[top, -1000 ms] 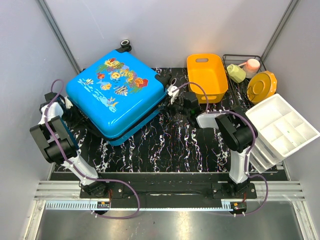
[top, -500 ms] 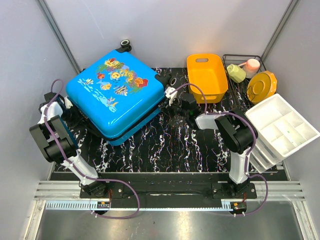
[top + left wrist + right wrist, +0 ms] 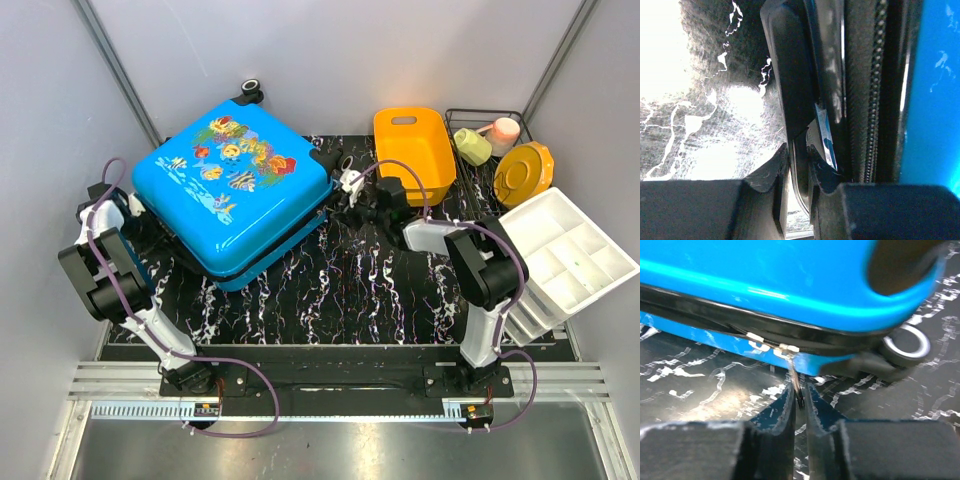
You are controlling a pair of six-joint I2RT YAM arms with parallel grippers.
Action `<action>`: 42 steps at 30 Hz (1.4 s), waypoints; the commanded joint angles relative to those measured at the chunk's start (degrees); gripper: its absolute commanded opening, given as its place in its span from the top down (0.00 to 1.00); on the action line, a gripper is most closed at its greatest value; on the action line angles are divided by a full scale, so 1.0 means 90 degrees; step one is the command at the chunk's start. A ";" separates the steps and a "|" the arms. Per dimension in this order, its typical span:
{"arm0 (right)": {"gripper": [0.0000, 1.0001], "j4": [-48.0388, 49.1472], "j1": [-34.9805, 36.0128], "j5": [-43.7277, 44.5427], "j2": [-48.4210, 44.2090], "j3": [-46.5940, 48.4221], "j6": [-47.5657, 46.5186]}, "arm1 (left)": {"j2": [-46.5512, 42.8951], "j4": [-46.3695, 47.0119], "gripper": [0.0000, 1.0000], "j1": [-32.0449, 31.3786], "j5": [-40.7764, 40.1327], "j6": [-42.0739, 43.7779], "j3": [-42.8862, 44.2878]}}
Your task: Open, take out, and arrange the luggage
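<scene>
**Right gripper** (image 3: 799, 399): the jaws are drawn almost together, and a thin metal zip pull (image 3: 796, 377) is pinched between the fingertips. The pull hangs from the black zip seam of a large bright blue hard-shell suitcase (image 3: 235, 180), near a small ringed wheel (image 3: 905, 342) at the corner.

**Left gripper** (image 3: 799, 167): the jaws are set close with only a narrow gap. As far as can be judged, they are closed on the lower end of a black moulded strip (image 3: 787, 75) on the suitcase's left side. A small shiny tab (image 3: 821, 132) lies at the fingertips, beside the zip track (image 3: 872, 100). Whether the tab is also held cannot be told.

**Suitcase:** it lies flat at the back left of the black marbled bench (image 3: 350, 280), turned at an angle. The fish-print lid is up and closed, and the case is flanked by both grippers.

**Step in hand:** judged to be the opening, with the zip only just taken up and nothing removed yet. The next move likely calls for the pull to be drawn along the seam and round the corner. The grip must be kept square so the thin tab does not slip, and the case steadied on its left side.

**Count:**
- One suitcase, with two wheels noted from above.
- One orange plastic basket (image 3: 415, 150).
- One black wire rack (image 3: 485, 115).
- One green cup (image 3: 472, 147).
- One pink cup (image 3: 505, 130).
- One orange round dish (image 3: 525, 172).
- One white divided tray (image 3: 565, 245).
</scene>
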 commanded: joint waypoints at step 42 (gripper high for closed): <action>0.44 -0.0198 -0.0034 -0.0277 -0.0040 0.0651 0.0999 | 0.0252 0.1098 1.00 -0.0088 0.0175 0.0310 0.0104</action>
